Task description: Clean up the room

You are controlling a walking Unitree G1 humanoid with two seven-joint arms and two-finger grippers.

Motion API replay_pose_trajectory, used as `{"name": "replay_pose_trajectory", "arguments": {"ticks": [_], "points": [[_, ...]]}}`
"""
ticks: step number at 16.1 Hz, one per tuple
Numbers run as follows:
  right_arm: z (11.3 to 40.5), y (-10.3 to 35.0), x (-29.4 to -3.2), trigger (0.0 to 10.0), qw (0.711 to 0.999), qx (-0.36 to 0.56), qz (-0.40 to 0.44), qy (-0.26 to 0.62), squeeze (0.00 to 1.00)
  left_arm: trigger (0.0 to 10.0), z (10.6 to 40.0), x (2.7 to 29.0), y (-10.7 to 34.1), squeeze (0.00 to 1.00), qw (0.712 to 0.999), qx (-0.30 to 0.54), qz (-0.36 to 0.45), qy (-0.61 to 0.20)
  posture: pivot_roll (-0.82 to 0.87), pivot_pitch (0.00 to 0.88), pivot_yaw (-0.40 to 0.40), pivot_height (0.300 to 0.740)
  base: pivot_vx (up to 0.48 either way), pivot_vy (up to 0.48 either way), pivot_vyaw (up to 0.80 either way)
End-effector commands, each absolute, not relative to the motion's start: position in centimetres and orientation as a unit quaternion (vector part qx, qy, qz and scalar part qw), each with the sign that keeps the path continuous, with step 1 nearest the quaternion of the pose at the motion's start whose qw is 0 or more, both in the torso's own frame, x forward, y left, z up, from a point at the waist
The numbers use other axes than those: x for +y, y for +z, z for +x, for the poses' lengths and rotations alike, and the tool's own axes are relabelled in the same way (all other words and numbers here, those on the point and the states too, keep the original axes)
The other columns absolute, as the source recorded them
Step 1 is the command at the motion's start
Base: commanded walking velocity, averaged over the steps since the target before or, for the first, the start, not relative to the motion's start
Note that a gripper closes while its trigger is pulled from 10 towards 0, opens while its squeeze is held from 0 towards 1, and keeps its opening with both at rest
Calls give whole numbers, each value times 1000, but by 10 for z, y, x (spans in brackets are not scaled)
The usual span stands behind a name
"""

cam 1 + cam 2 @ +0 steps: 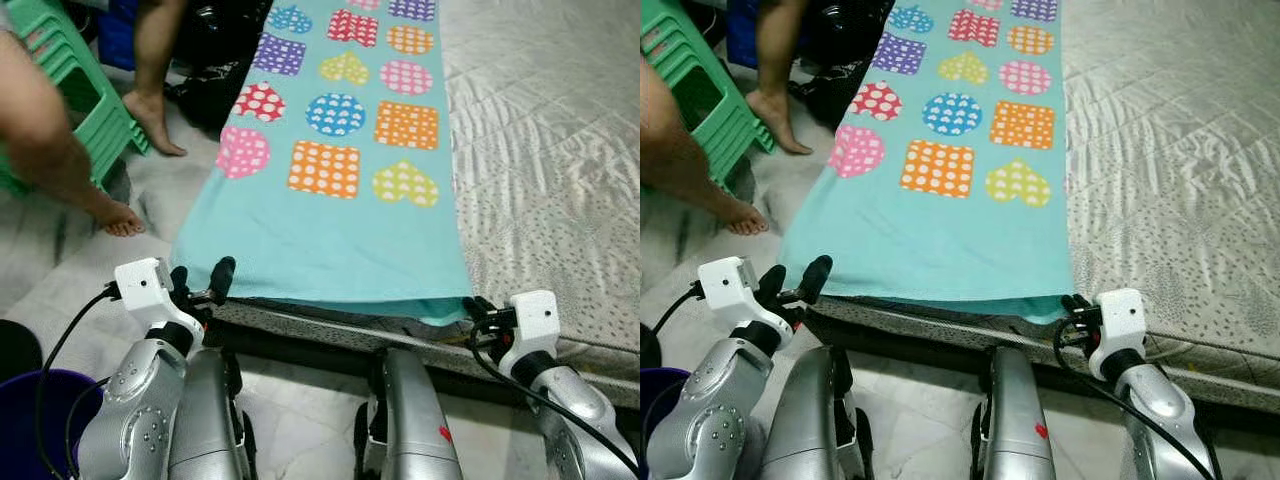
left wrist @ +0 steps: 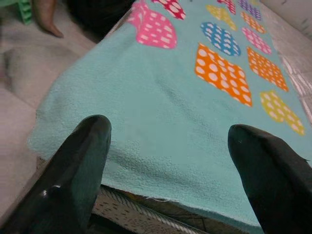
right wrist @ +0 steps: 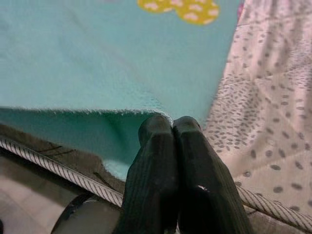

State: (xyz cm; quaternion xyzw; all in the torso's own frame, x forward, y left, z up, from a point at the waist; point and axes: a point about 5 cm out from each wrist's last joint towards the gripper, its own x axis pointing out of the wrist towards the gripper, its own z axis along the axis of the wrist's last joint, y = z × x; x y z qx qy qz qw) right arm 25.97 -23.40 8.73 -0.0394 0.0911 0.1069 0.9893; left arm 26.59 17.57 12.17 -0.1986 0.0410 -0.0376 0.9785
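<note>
A turquoise blanket (image 1: 340,230) printed with coloured dotted hearts, squares and circles lies flat along the left side of a grey mattress (image 1: 540,150). Its near edge hangs slightly over the mattress rim. My left gripper (image 1: 200,278) is open at the blanket's near left corner, with the fabric lying between and beyond its fingers (image 2: 83,161). My right gripper (image 1: 478,308) is at the near right corner. There its fingers (image 3: 195,161) are pressed together, tips at the blanket's hem, where a lower layer folds under.
A person's bare feet (image 1: 120,215) stand on the tiled floor to the left, beside stacked green stools (image 1: 70,80). A black bag (image 1: 215,80) lies by the mattress's left side. A purple bucket (image 1: 20,420) sits low at my left. Patterned mattress stretches away to the right.
</note>
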Motion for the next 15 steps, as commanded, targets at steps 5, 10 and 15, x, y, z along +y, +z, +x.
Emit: {"name": "replay_pose_trajectory", "arguments": {"ticks": [5, 10, 15], "points": [[239, 69, -236, 9490, 983, 132, -42, 119, 0, 10000, 267, 176, 116, 0, 979, 54, -193, -42, -8, 223, -11, 546, 0, 0, 0], [228, 55, -245, 10000, 979, 159, -62, 109, 0, 10000, 268, 173, 116, 0, 979, 57, -192, -47, -14, 215, -12, 546, 0, 0, 0], [233, 47, -250, 10000, 979, 165, -76, 91, 1000, 10000, 271, 173, 116, 0, 979, 55, -189, -45, -13, 205, -12, 546, 0, 0, 0]]}}
